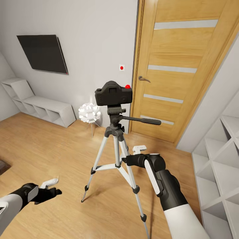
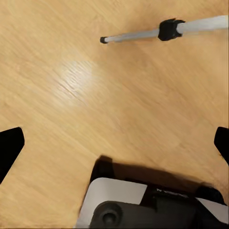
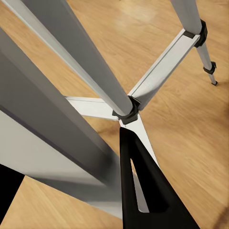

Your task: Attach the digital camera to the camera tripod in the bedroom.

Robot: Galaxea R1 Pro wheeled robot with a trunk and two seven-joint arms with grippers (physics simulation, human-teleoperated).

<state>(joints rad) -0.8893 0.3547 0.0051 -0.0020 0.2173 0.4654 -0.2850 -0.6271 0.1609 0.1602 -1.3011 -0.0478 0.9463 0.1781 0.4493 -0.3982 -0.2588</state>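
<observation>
Camera (image 1: 114, 94) sits on the tripod (image 1: 117, 139) head at frame centre, apparently already mounted.

Nearest, at lower left, the left gripper (image 1: 50, 188) hangs low over bare floor (image 1: 49, 146), fingers spread wide and holding nothing; its wrist view catches one tripod foot (image 2: 103, 40) well ahead. At lower right the right gripper (image 1: 135, 155) sits close against the legs just right of the spreader brace (image 3: 125, 112), its one dark finger (image 3: 143, 191) beside a leg; I cannot tell its opening. Legs splay wide, which should steady the top-heavy load. Beyond stand a white spiky lamp (image 1: 89, 112), the door (image 1: 186, 66), shelves (image 1: 39, 106) and TV (image 1: 42, 53); the long handle (image 1: 142, 120) juts rightward.
</observation>
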